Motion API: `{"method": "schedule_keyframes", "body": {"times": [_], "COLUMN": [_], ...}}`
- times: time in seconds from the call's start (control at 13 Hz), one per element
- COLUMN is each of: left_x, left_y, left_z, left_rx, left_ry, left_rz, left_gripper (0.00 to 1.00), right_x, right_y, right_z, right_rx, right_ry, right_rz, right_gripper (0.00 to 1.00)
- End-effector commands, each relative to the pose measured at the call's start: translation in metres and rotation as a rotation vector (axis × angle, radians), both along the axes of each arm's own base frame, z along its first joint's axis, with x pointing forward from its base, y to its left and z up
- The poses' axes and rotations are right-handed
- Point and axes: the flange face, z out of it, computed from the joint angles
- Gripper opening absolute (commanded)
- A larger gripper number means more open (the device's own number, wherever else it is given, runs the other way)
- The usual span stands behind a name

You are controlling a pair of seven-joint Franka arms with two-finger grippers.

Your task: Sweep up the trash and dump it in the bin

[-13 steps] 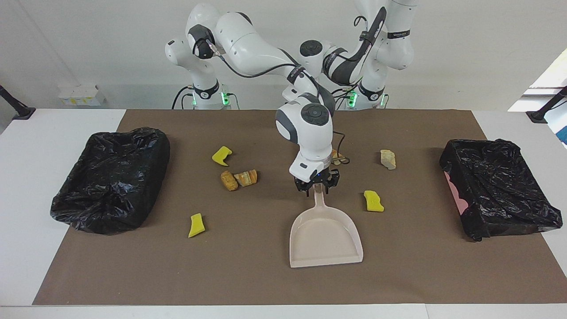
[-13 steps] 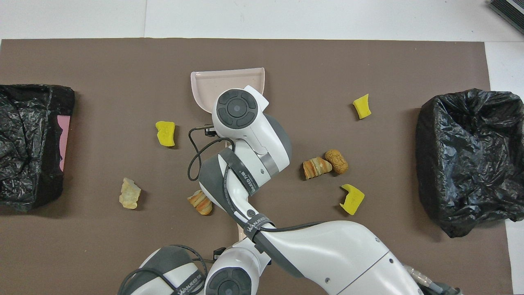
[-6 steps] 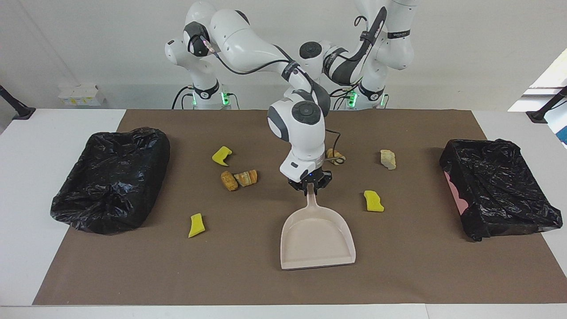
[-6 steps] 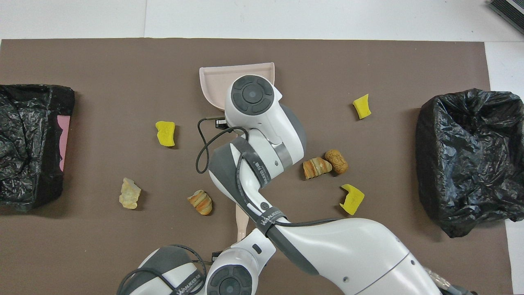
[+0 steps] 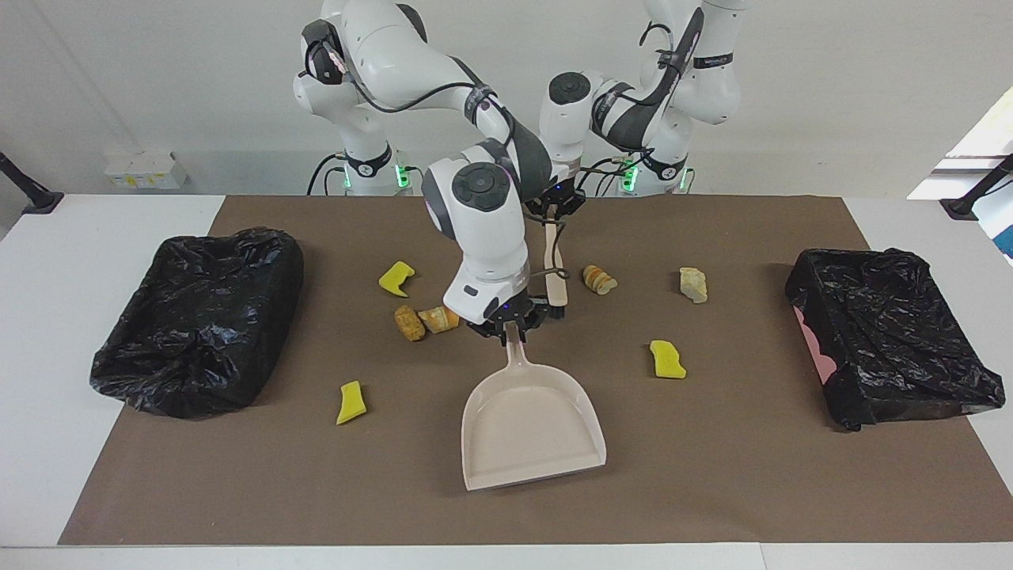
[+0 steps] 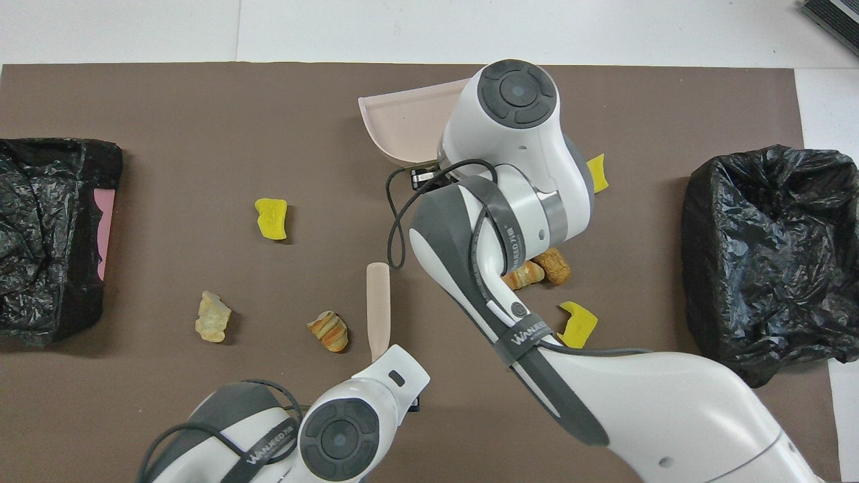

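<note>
My right gripper (image 5: 506,331) is shut on the handle of the beige dustpan (image 5: 532,427), whose mouth points away from the robots, mid-mat. My left gripper (image 5: 556,215) is shut on the beige brush (image 5: 555,273), which points away from the robots beside a striped bread lump (image 5: 599,279). The other tan lumps lie here: one (image 5: 693,284) toward the left arm's end, two (image 5: 409,322) (image 5: 439,318) by the dustpan handle. Yellow chunks (image 5: 396,278) (image 5: 350,402) (image 5: 666,359) are scattered on the mat. In the overhead view the dustpan (image 6: 402,124) and the brush (image 6: 378,305) show; both grippers are hidden under their wrists.
Two bins lined with black bags stand at the mat's ends, one (image 5: 198,317) at the right arm's end, one (image 5: 890,332) at the left arm's end. A brown mat (image 5: 712,475) covers the white table.
My right gripper has carried the dustpan toward the right arm's end and turned it. My left gripper with the brush has barely moved; the right arm no longer covers the brush.
</note>
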Motion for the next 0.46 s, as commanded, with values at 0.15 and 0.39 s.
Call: {"method": "schedule_keyframes", "body": {"times": [0.15,0.39], "left_x": [0.029,0.051], "left_y": [0.095,0.151], "left_z": [0.047,0.041], "left_rx": [0.102,0.162], "left_ry": [0.064,0.110], "left_rz": [0.110,0.228], "left_gripper": [0.00,0.00], "right_x": [-0.008,-0.019], "right_y": [-0.068,-0.091], "right_z": [0.026,0.012], "right_rx": [0.003,0.001], "right_ry": [0.086,0.110], "right_rz": [0.300,0.635], "right_gripper": [0.00,0.00]}}
